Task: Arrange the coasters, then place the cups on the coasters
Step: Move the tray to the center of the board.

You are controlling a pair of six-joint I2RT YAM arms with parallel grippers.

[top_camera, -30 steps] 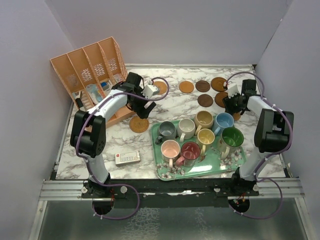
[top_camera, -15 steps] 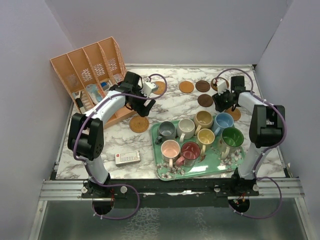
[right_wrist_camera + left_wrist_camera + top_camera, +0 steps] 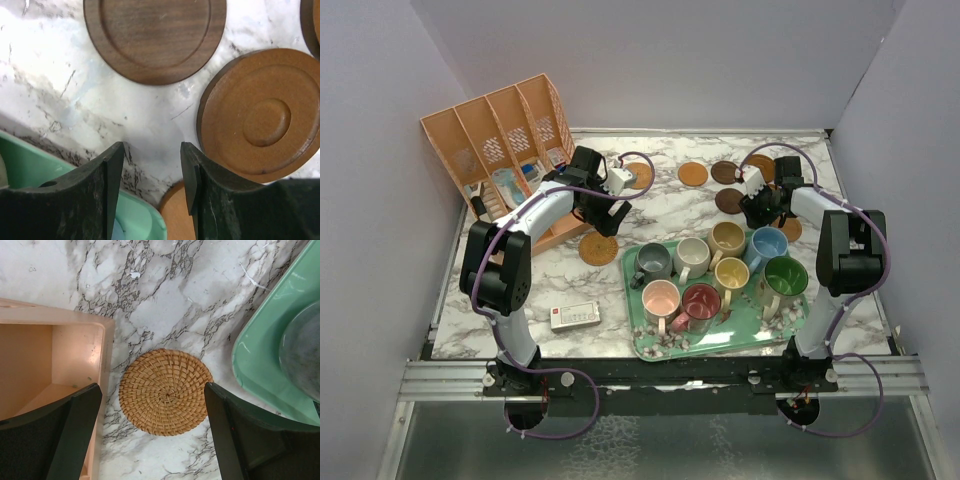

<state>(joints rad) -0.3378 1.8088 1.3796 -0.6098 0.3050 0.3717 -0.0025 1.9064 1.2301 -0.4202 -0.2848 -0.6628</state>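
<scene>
While checking left of tray [image 3: 740,337], found left fingers [image 3: 65,440] spread wide, empty, astride woven coaster [image 3: 165,391]. Behind tray, found right fingers [image 3: 100,200] half-open, empty, beside brown coasters [image 3: 155,35].

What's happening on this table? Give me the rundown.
Two robot arms are laying out coasters before moving cups. The left gripper hangs open over a woven coaster lying on the marble table between the peach file rack and the green tray. The right gripper, jaws apart and empty, is over bare marble near a dark brown coaster and an orange-brown one. All eight cups sit in the tray; none is on a coaster yet.
</scene>
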